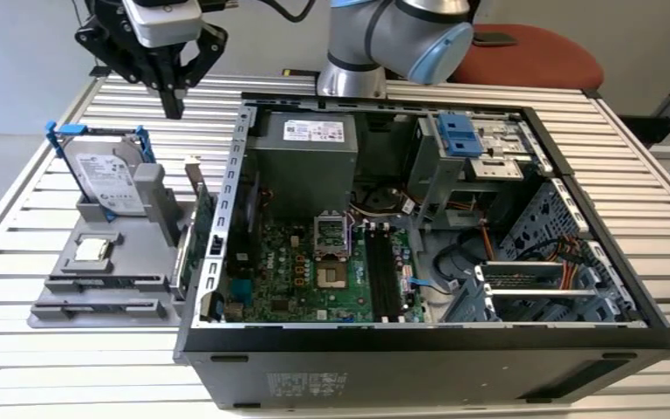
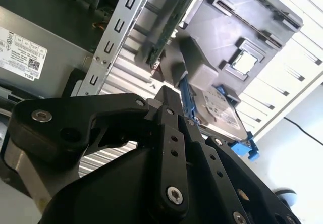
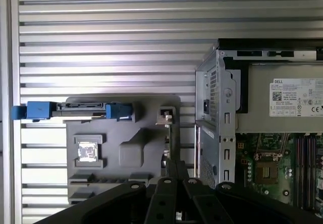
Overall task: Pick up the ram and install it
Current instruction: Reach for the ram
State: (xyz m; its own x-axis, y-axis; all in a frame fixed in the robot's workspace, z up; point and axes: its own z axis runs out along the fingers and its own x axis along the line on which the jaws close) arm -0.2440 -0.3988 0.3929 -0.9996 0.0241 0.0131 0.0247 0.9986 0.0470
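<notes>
The gripper (image 1: 172, 106) hangs above the far end of the gray holder (image 1: 50, 307), its fingers pointing straight down and pressed together into one dark blade, with nothing between them that I can see. In the first wrist view the two fingertips (image 3: 171, 166) also lie side by side, touching. Below and near it, at the holder's far edge, the silver hard drive (image 1: 114, 188) stands upright in its blue frame. Just beside that, along the holder's edge nearest the computer case (image 1: 428, 349), the green expansion card (image 1: 203, 240) stands on its long edge, metal bracket at the far end. A square processor chip (image 1: 91, 250) lies flat in the holder's middle. Along the holder's near edge run two narrow slots (image 1: 105, 285), each with a dark line down its length. The ram may be standing on edge in one of them, but from here I cannot tell a stick from an empty groove. The holder sits by the worktop's (image 1: 649, 157) edge on the exterior view's left, close against the case, which lies open on its side in the middle. Inside, the long black memory slots (image 1: 377, 271) on the motherboard (image 1: 300, 279) give no clear sign of a seated stick. By my reading the pick-up is not yet made and the whole install is left to do, though I would not swear to it.
</notes>
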